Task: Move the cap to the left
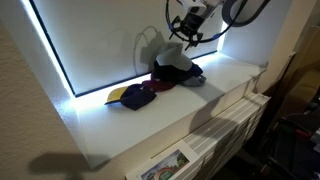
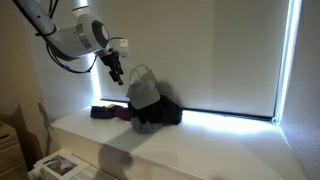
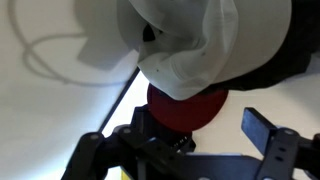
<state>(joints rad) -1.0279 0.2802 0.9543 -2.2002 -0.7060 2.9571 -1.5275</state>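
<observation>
The pale grey-white cap (image 1: 172, 58) sits upright on top of the black cap bundle (image 1: 188, 73) on the white sill. It also shows in an exterior view (image 2: 142, 88) and fills the top of the wrist view (image 3: 185, 40). My gripper (image 1: 188, 30) hovers just above and beside it, and in an exterior view (image 2: 116, 68) it is close to the cap's upper edge. In the wrist view my gripper (image 3: 185, 135) has its fingers spread wide with nothing between them. The pale cap lies just beyond the fingertips.
A dark maroon cap (image 1: 142, 93) lies on the sill (image 1: 120, 125) beside the black bundle (image 2: 160, 113); it also shows in the wrist view (image 3: 185, 105). A drawn blind (image 2: 220, 50) with bright edges stands behind. A radiator (image 1: 225, 130) is below the sill.
</observation>
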